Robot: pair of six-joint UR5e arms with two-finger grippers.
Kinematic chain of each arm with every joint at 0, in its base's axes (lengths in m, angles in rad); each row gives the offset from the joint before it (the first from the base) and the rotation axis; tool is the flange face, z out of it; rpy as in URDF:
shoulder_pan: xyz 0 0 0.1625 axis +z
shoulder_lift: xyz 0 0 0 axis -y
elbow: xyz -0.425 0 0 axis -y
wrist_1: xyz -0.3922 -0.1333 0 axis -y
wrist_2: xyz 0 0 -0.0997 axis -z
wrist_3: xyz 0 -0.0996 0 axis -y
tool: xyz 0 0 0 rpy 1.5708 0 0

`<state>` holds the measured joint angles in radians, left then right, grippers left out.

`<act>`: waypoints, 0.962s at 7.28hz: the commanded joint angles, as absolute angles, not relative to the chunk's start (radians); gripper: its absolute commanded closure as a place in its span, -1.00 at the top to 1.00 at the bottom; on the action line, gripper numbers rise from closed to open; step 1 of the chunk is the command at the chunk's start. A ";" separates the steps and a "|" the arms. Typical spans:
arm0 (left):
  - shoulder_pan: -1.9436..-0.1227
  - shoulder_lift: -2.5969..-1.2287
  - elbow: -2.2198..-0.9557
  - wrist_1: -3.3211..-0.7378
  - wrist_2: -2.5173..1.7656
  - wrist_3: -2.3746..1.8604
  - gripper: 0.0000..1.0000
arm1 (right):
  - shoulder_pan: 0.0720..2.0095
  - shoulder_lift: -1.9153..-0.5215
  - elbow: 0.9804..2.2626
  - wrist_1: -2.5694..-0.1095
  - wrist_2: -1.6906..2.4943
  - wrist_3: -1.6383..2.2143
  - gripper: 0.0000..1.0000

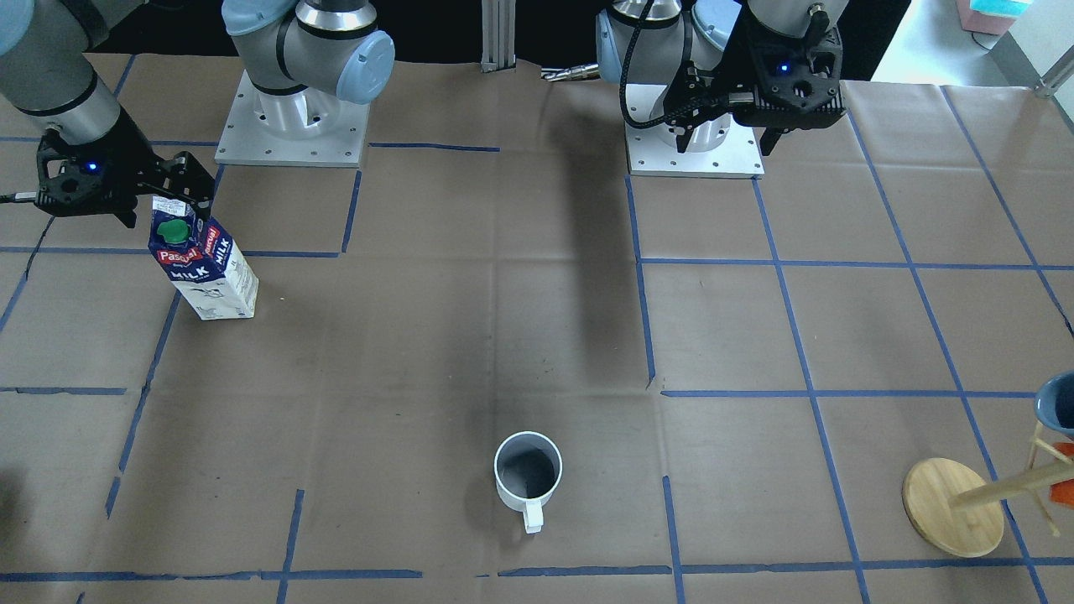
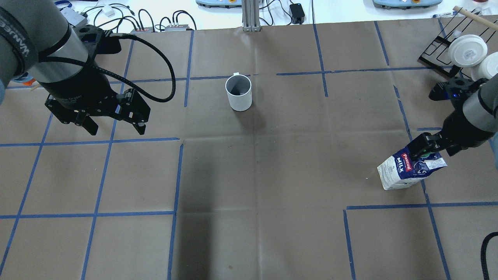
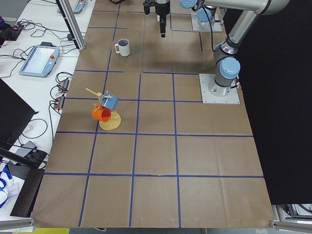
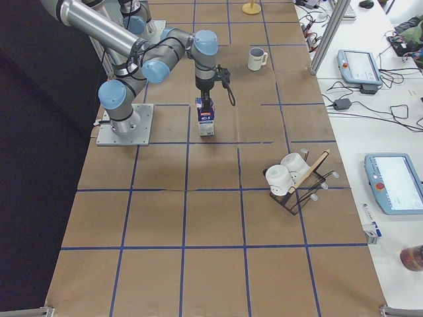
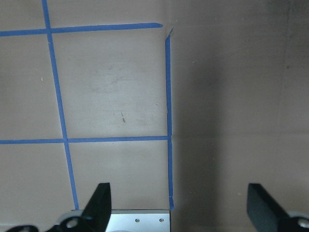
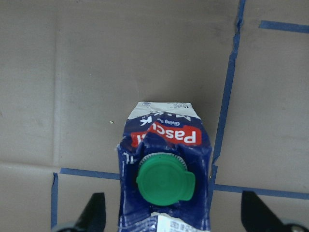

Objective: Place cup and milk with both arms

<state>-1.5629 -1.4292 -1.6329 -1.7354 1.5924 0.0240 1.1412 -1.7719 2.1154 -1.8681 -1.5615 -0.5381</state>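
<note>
Right gripper (image 6: 174,210): spread wide, straddling the carton top, touching neither side.
Milk (image 1: 205,268): standing on the table (image 1: 419,335), robot's right side.
Cup (image 1: 527,474): upright, mid-table, handle facing away from the robot.
Left gripper (image 2: 116,129): spread, raised above the paper.

cup (image 1: 527,475) alone at centre, milk (image 1: 204,270) well apart (under right gripper (image 1: 164,210)), stand (image 1: 952,507) at edge

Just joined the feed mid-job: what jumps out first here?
The blue-and-red milk carton stands on the robot's right, with the right gripper directly over it, jaws open on either side. The white cup sits alone mid-table, far from the robot, handle pointing away. The left gripper hangs open above the brown paper.
</note>
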 commanded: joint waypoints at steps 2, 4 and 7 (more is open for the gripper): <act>-1.557 -1.427 -1.626 -1.733 1.592 0.021 1.00 | 1.143 -1.766 2.163 -1.924 -1.539 -0.502 1.00; -1.557 -1.424 -1.615 -1.732 1.578 0.003 1.00 | 1.141 -1.738 2.163 -1.971 -1.535 -0.502 0.72; -1.557 -1.407 -1.641 -1.713 1.589 0.006 1.00 | 1.141 -1.744 2.155 -1.971 -1.536 -0.503 -0.19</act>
<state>-1.5563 -1.4142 -1.6324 -1.7161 1.5839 0.0072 1.1413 -1.7411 2.1594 -1.9698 -1.5355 -0.5033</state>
